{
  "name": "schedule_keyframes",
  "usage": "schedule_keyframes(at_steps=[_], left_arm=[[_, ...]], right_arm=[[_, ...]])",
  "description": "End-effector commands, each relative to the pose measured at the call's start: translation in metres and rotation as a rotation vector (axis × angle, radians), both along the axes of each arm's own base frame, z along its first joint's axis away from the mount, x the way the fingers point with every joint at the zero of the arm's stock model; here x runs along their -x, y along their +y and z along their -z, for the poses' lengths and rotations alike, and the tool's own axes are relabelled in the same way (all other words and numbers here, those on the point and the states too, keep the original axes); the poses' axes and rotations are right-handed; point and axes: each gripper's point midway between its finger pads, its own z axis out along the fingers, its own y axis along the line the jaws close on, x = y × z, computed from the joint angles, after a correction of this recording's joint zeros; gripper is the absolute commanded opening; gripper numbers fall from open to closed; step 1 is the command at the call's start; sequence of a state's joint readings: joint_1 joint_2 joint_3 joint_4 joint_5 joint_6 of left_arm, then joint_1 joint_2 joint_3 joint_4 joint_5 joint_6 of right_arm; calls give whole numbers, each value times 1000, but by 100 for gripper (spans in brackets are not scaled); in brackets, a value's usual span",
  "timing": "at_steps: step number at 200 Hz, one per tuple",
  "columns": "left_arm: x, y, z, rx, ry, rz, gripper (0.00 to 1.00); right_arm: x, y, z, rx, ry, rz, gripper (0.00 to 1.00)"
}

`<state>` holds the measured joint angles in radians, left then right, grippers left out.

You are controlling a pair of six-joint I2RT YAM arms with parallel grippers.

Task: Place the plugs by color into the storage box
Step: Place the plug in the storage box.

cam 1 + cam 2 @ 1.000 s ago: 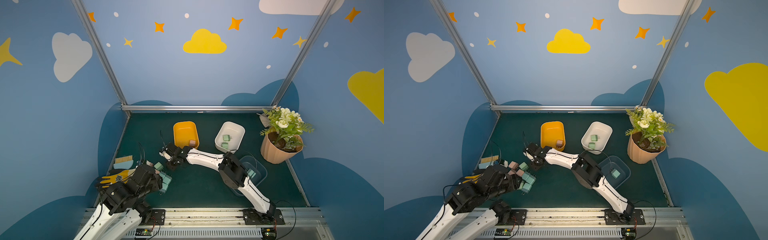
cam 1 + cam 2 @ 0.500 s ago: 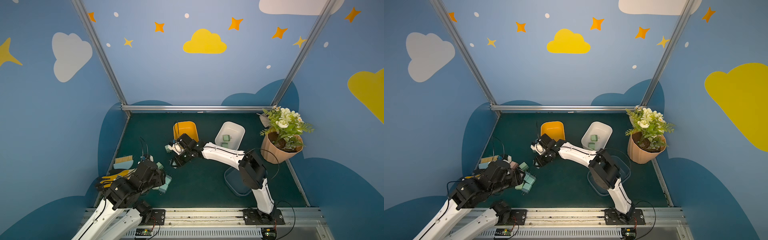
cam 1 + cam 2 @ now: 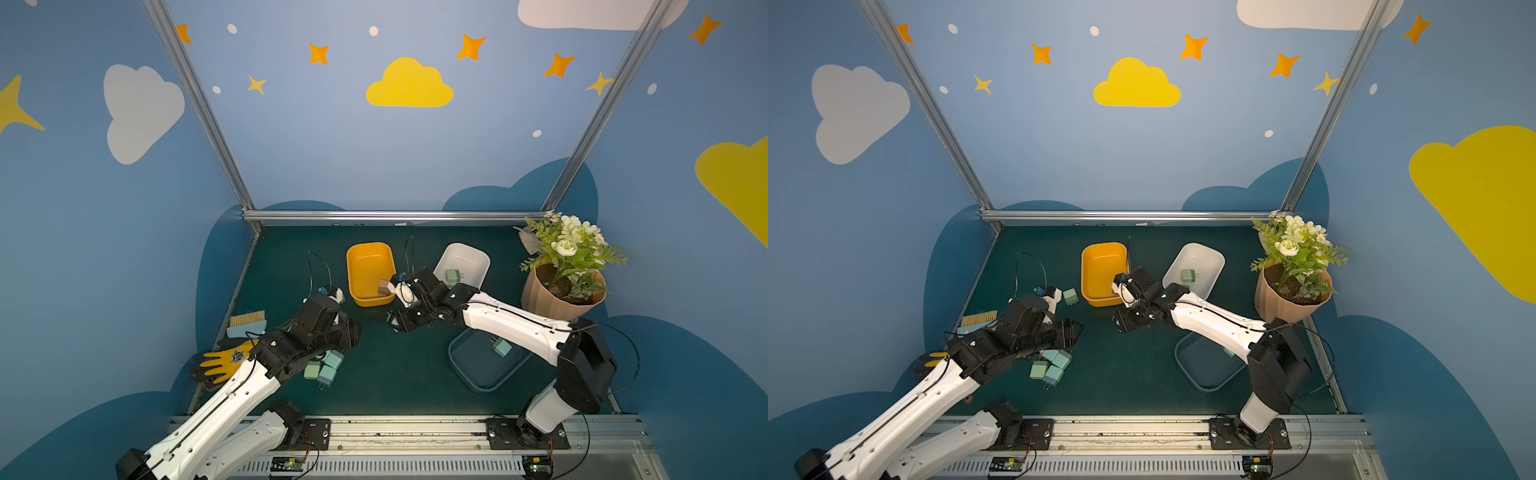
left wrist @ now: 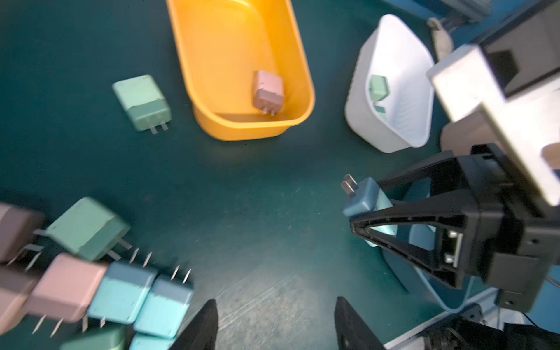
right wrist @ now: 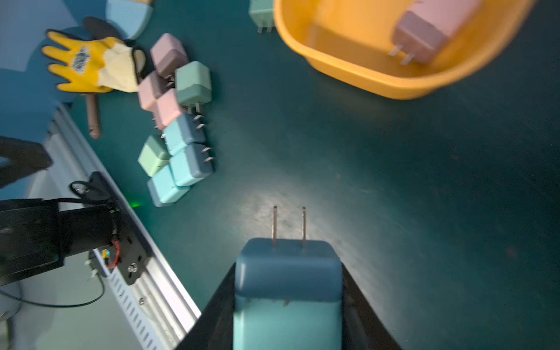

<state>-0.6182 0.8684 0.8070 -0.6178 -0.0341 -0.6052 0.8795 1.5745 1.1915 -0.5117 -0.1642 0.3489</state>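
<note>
Gripping a teal plug (image 5: 288, 288) by its sides, the right jaws are closed firmly on it, its prongs pointing out past their tips over bare desk (image 3: 399, 374). Just off to one side of those jaws sits the orange tub (image 3: 370, 262) with one pink plug (image 4: 268, 91) inside. The white tub (image 3: 465, 257), holding a green plug (image 3: 452, 275), lies behind them, and the dark blue tub (image 3: 469, 374) with a second teal plug (image 3: 500, 347) sits under the right arm. The left jaws stand partly apart with nothing between them, facing the right jaws across open desk. A cluster of plugs (image 5: 178, 127) lies just beside the left jaws, and a lone green plug (image 4: 141, 101) lies ahead of them.
</note>
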Motion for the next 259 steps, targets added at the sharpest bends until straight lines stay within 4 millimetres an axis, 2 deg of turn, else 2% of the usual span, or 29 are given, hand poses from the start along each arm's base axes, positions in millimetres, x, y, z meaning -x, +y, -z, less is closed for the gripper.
schedule_keyframes(at_steps=[1,19,45,72,103,146,183,206,238,259], left_arm=[[-11,-41,-27,147,-138,172,61],[-16,-61,-30,206,-165,235,60],[-22,-84,-23,203,-144,297,59],[-23,-111,-17,178,-127,372,59],[-22,-143,-14,217,-108,453,59],[-19,-177,-7,227,-70,537,59],[-12,-198,3,230,-22,584,60],[-11,-203,8,222,-3,585,60],[-12,-202,12,200,5,570,60],[-11,-200,14,193,7,562,60]], right_arm=[[1,-64,4,148,-20,182,36],[5,-109,12,254,-26,305,36],[16,-158,26,348,16,410,36],[24,-191,34,338,103,534,35],[28,-220,48,318,169,654,36],[25,-242,75,320,257,756,42],[20,-249,87,309,315,807,58],[20,-250,91,313,337,777,67],[24,-248,91,306,350,759,67],[22,-248,80,297,319,755,66]])
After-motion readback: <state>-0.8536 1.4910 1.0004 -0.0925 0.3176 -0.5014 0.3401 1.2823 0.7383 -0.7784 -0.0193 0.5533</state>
